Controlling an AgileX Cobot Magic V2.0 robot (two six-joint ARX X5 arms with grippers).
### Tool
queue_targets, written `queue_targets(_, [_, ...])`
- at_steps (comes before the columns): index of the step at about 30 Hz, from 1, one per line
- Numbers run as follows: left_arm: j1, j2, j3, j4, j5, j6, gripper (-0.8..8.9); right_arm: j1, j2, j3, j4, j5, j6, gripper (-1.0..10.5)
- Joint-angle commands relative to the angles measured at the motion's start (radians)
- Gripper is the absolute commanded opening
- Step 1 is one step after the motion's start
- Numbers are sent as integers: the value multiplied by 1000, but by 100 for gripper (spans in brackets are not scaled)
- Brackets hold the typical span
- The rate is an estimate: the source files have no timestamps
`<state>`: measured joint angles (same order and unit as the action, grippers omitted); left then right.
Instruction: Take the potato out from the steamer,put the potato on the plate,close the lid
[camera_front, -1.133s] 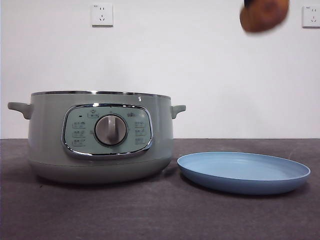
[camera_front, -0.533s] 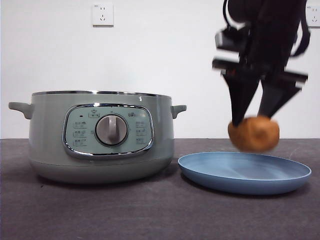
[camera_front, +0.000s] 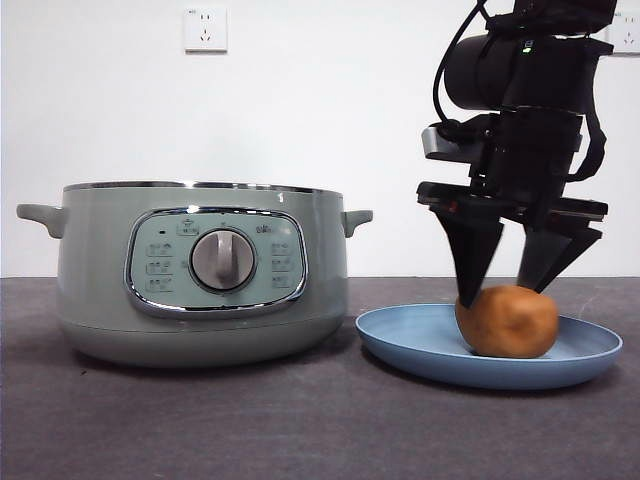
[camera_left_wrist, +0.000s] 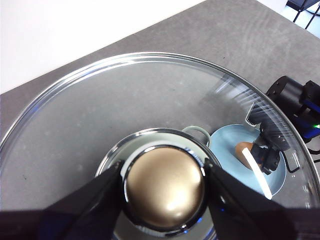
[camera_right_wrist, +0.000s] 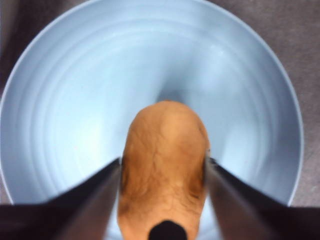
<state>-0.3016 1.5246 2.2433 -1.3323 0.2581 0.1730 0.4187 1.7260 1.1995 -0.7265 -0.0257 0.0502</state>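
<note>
The orange-brown potato (camera_front: 507, 322) (camera_right_wrist: 162, 165) rests on the light-blue plate (camera_front: 420, 345) (camera_right_wrist: 75, 75), to the right of the pale-green steamer (camera_front: 200, 270). My right gripper (camera_front: 500, 290) (camera_right_wrist: 162, 160) comes down from above with its jaws against both sides of the potato, shut on it. The steamer stands uncovered. My left gripper (camera_left_wrist: 162, 172) is shut on the round knob of the glass lid (camera_left_wrist: 100, 100), held high above the table and out of the front view. Through the glass I see a steamer handle (camera_left_wrist: 196, 132), the plate (camera_left_wrist: 225, 145) and the potato (camera_left_wrist: 243, 152).
The dark grey table (camera_front: 300, 430) stretches in front of the steamer and plate. A white wall with two sockets (camera_front: 205, 28) stands behind. The plate's near rim lies close to the steamer's base.
The right gripper came down from the top right with the potato. Half a second ago the potato hung just above the plate; now it sits on it.
</note>
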Motion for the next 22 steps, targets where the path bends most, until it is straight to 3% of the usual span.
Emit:
queue_targets(1, [0,-5,7,24,13,11,-8,0,-25,-18,1,0,13,504])
queue_targets(14, [0,56,7,40,18,27,-8,0,-395,-17,-50,-1,13,501])
queue_targets(22, [-1,155,3,108,92,34,-8,-1,-625,-17,-94,3,13,500])
